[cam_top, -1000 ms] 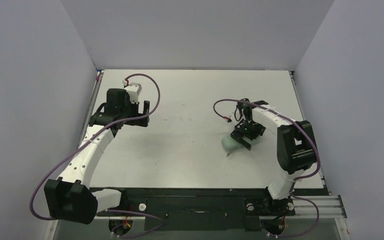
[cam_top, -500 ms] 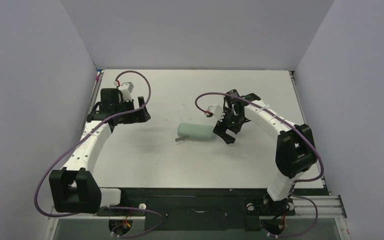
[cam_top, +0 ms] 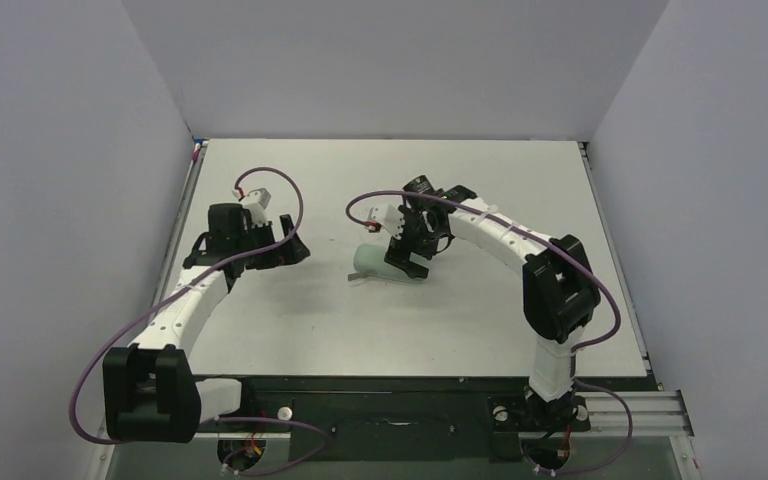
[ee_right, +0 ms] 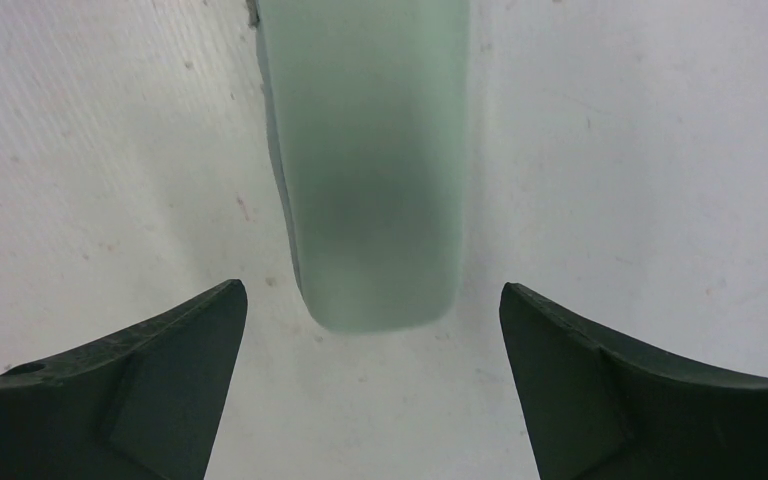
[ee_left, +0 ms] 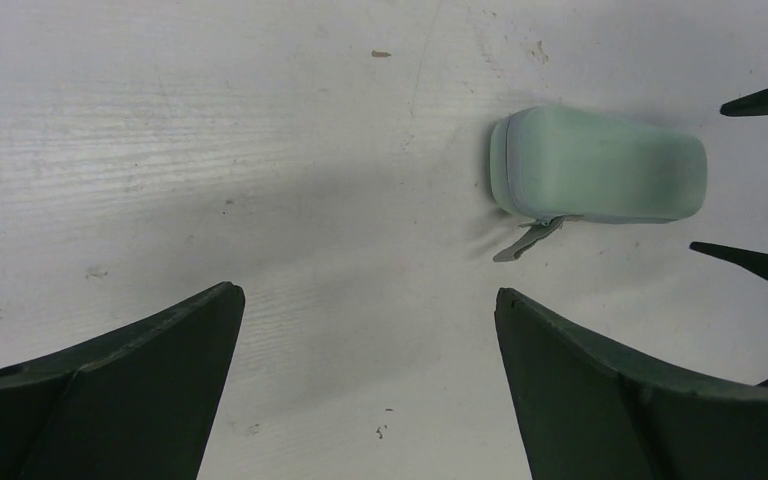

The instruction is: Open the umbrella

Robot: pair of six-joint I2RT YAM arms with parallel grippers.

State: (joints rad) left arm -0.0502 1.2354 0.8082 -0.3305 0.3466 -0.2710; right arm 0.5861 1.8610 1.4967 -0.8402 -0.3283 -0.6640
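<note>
A pale green sleeve (cam_top: pixel 380 262) lay flat at the centre of the white table (cam_top: pixel 380 335). A small tab (cam_top: pixel 356 278) stuck out at its left end.

The green sleeve (cam_top: pixel 382 263) lies in the middle of the bench (cam_top: pixel 360 330), with bare bench all round it. The right claw (cam_top: pixel 415 252) hangs wide over its right end and blocks that end. The left claw (cam_top: pixel 298 248) has a bare path to the left end. Walls (cam_top: pixel 60 200) close three sides.
</note>
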